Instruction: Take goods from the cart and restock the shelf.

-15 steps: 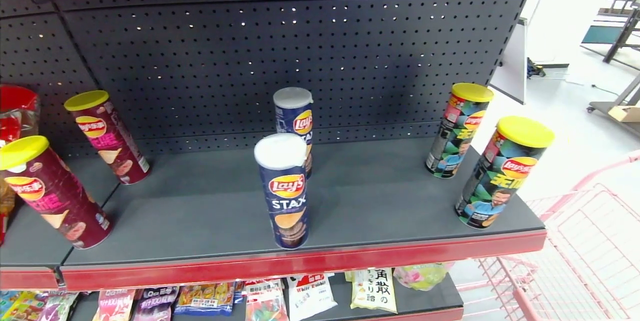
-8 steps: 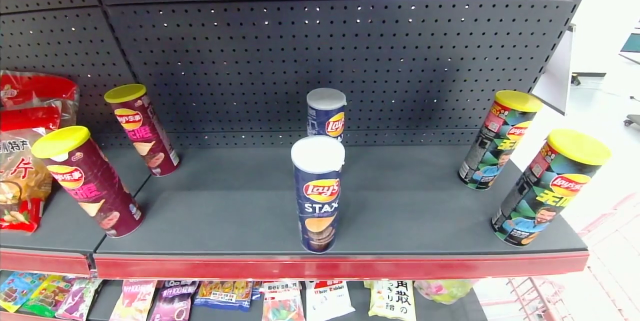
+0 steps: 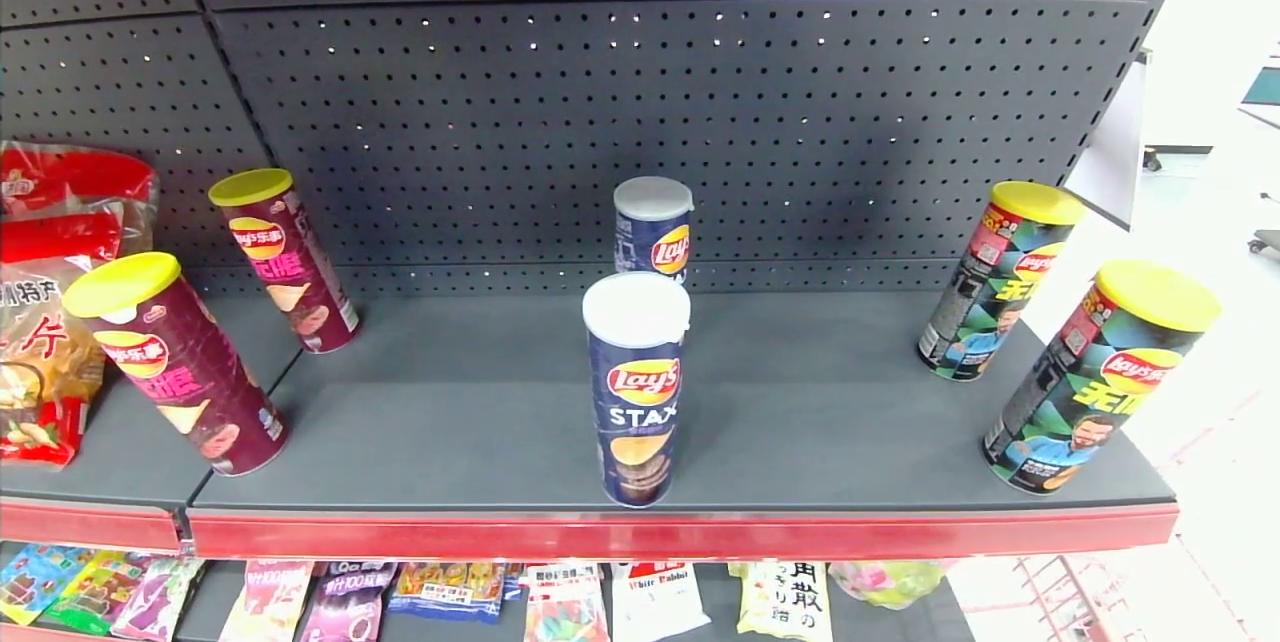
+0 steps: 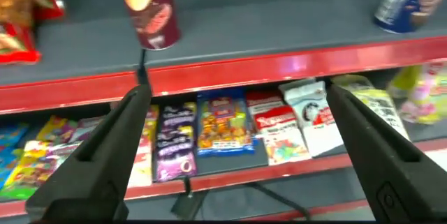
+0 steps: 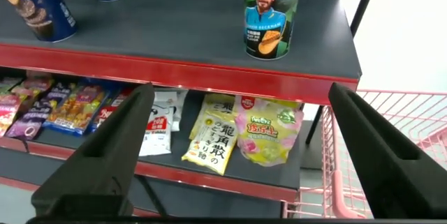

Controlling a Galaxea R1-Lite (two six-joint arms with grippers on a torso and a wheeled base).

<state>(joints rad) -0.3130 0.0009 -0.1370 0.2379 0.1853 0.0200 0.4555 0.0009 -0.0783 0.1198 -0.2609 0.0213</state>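
1. Since a second ago the whole head view has swung to the left, which is the camera turning and not the goods. Over the last half second nothing has shifted, and every can keeps its place on the shelf [image 3: 800,422].
2. At the middle, the front blue can [image 3: 636,392] stands upright near the red front edge. The rear blue can [image 3: 652,227] stands behind it, close to the pegboard back [image 3: 600,102].
3. Toward the left stand the front maroon can [image 3: 175,367] and the rear maroon can [image 3: 285,257], both with yellow lids, beside red snack bags [image 3: 40,322].
4. At the right end stand the front green can [image 3: 1100,377], near the corner, and the rear green can [image 3: 1000,282], well apart from the blue pair.
5. The left gripper [image 4: 237,91] is spread wide and holds nothing. It faces the red edge and the packets [image 4: 220,123] on the lower shelf.
6. The right gripper [image 5: 241,91] is also spread wide and empty, and faces the shelf's right end.
7. The pink wire cart [image 5: 391,147] sits low, just past that end.
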